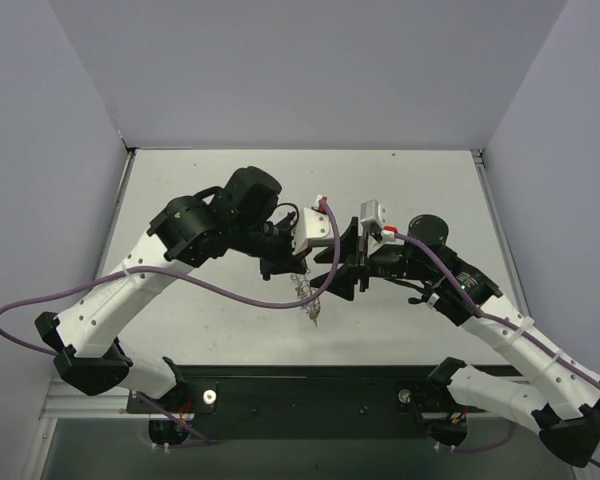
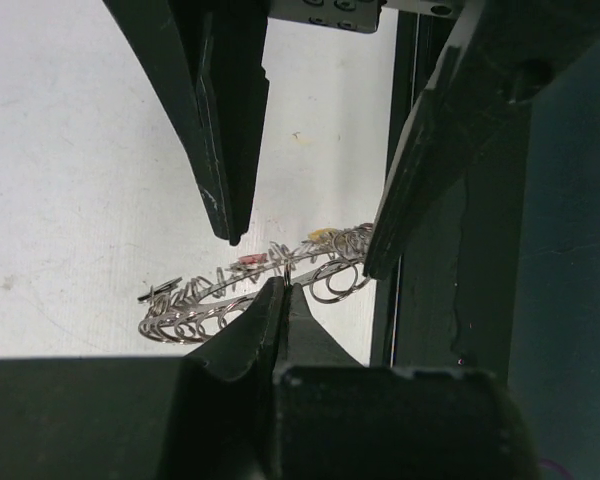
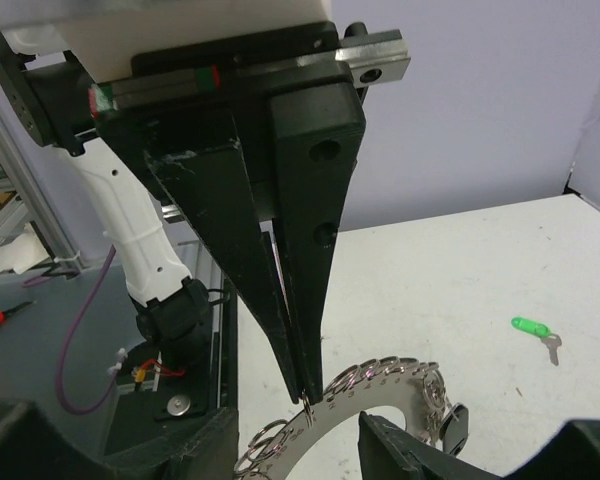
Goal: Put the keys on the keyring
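**Left arm.** The arm rises from its base at the near left and bends at a raised elbow. It reaches in toward the middle of the bench (image 1: 400, 180). In the right wrist view, the left claw (image 3: 305, 392) points steeply downward from its rail. Its two black fingers are pressed together to a single tip. That tip pinches the rim of the keyring (image 3: 380, 375). Claw state: closed, holding the keyring.

**Right arm.** The arm rises from the near right, bends at the elbow, and reaches leftward to meet the left arm. The right claw (image 2: 300, 258) faces the left claw, with its wrist camera uppermost. Claw state: jaws moderately apart, one finger on each side of the ring's arc. In the left wrist view, one fingertip overlaps the end of the ring. Contact cannot be confirmed.

**Task items.**
- The keyring sits between the two claws, above the middle of the bench, gripped only at its scalloped edge.
- A small reddish piece (image 2: 248, 260) and a yellow piece (image 2: 320, 236) show among the coils. Whether they are threaded on cannot be determined.
- A green key (image 3: 528, 326) lies flat on the bench, well apart from the ring and both claws.
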Controlling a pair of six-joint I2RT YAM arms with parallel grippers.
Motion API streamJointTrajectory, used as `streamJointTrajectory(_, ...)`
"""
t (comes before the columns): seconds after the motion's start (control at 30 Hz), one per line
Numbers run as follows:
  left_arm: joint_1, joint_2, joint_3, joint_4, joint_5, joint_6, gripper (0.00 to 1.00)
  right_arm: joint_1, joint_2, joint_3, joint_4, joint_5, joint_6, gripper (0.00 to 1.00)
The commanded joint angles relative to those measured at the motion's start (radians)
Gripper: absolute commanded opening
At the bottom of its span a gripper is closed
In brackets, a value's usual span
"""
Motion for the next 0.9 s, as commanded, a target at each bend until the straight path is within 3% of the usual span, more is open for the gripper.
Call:
streamJointTrajectory(0.0,-0.008,-0.02,0.054,0.033,0.035,0.023,0.0,-0.004,0.017,0.043,0.033,-0.057,-0.021,0.5)
streamJointTrajectory(0.13,-0.014,-0.02,0.05,0.038,0.058,0.026,0.0,-0.004,0.035,0.045,0.036,-0.063,-0.024,0.48)
streamJointTrajectory(0.4,-0.022,-0.02,0.044,0.047,0.091,0.032,0.0,-0.004,0.055,0.048,0.051,-0.073,-0.023,0.34)
streamJointTrajectory(0.5,-0.023,-0.026,0.037,0.061,0.094,0.029,0.0,-0.004,0.063,0.052,0.05,-0.083,-0.023,0.23)
streamJointTrajectory(0.53,-0.022,-0.032,0.036,0.073,0.096,0.027,0.0,-0.004,0.067,0.054,0.05,-0.09,-0.021,0.06)
streamJointTrajectory(0.57,-0.023,-0.035,0.031,0.078,0.094,0.027,0.0,-0.004,0.069,0.057,0.047,-0.093,-0.021,0.0)
streamJointTrajectory(0.87,-0.023,-0.083,-0.024,0.176,0.035,-0.006,0.0,-0.005,0.053,0.052,0.045,-0.103,-0.034,0.0)
